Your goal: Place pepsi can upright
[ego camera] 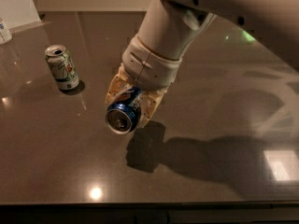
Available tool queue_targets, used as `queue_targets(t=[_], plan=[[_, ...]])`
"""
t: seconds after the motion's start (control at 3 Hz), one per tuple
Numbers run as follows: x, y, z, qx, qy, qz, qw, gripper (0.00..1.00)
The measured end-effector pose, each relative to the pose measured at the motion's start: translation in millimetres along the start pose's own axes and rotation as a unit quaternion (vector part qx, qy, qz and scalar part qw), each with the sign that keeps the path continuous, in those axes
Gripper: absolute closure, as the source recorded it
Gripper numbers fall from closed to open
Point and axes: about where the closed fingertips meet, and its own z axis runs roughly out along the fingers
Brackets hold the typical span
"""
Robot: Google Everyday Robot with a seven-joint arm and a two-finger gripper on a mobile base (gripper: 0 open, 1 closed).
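Your claw (130, 105) sits over the middle of the counter (210, 125), and much of it is hidden from you. The pale wrist sleeve (149, 69) covers its upper part, and the can blocks the inner faces of the cream-coloured fingers (115, 88). Only the front end of the pepsi can (122, 118) shows clearly; its blue body runs back between the fingers and is mostly covered.

The can lies tipped over, its long axis close to horizontal. One silver end faces the camera, angled slightly down and to the left. It appears held clear of the counter, with its dark shadow (145, 148) falling on the surface just below and to the right.

The claw is closed around the can's body, one finger on each side, pinching it.

Well apart to the left, a white and green can (62, 67) stands upright on the counter, silver top up. At the far left edge a small white container (3, 31) is cut off by the frame, and you cannot tell what it is.
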Motion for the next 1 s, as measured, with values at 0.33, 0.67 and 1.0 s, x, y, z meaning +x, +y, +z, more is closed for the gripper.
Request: queue_targets(t=[0.33, 0.67, 1.0], plan=[[7, 6, -10, 0.045, -0.039, 0.051, 0.9969, 1.0], [12, 10, -25, 0.061, -0.06, 0.093, 0.992, 1.0], [18, 13, -35, 0.055, -0.086, 0.123, 0.9871, 1.0]])
